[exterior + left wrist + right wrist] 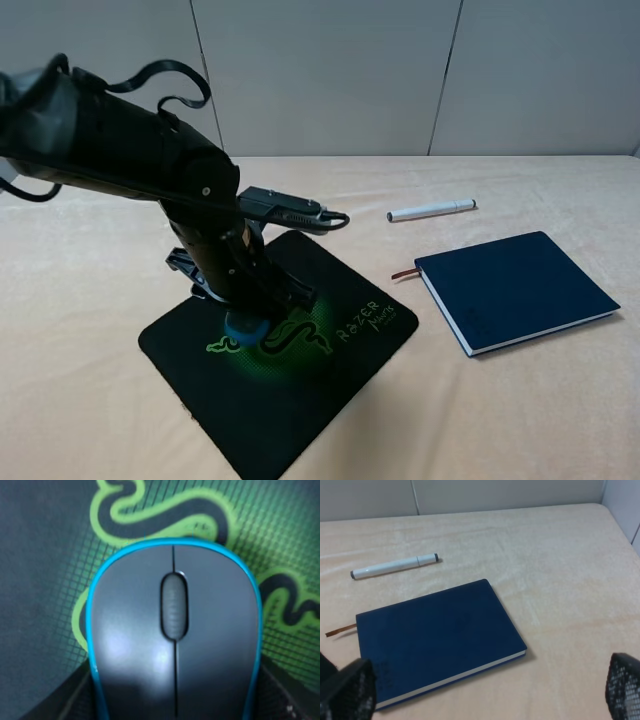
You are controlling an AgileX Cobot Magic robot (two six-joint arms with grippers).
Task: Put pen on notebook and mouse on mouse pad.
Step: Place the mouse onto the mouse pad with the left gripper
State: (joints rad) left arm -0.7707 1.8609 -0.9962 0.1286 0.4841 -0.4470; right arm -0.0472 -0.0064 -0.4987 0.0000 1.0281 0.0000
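Smooth domed mouse [175, 645] over grid-textured black mouse pad [40, 570].

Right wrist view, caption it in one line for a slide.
Slim white capped pen lies on beige cloth beside the closed navy-blue hardcover notebook, not yet on it.

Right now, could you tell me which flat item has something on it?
The black mouse pad, where my left gripper still holds the mouse; the blue notebook lies bare, with the pen apart from it.
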